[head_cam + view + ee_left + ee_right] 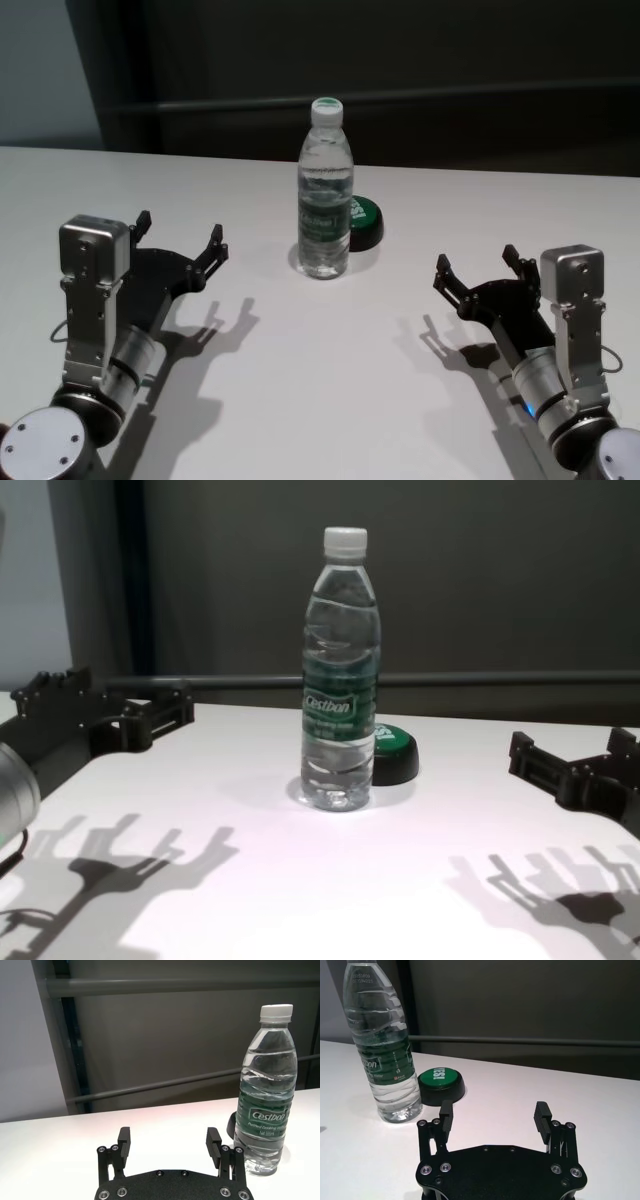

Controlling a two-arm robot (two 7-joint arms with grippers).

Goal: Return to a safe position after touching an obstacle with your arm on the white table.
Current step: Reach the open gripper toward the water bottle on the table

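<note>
Table: plain white, smooth, matte; fills the lower two thirds of the head view, far edge running across the upper third. Sharp gripper shadows fall on it at lower left and lower right of the chest view.

Room behind: dark wall panels with a horizontal grey rail; a paler wall section at upper left of the chest view.

Bottle: clear, white cap, green label band, upright at centre frame on the table. Black puck with green top sits just behind it to the right, close; contact cannot be judged.

Left gripper: left of frame, above the table, jaws wide, holding nothing, apart from the bottle.

Right gripper: right of frame, jaws wide, empty, well apart from the bottle.
</note>
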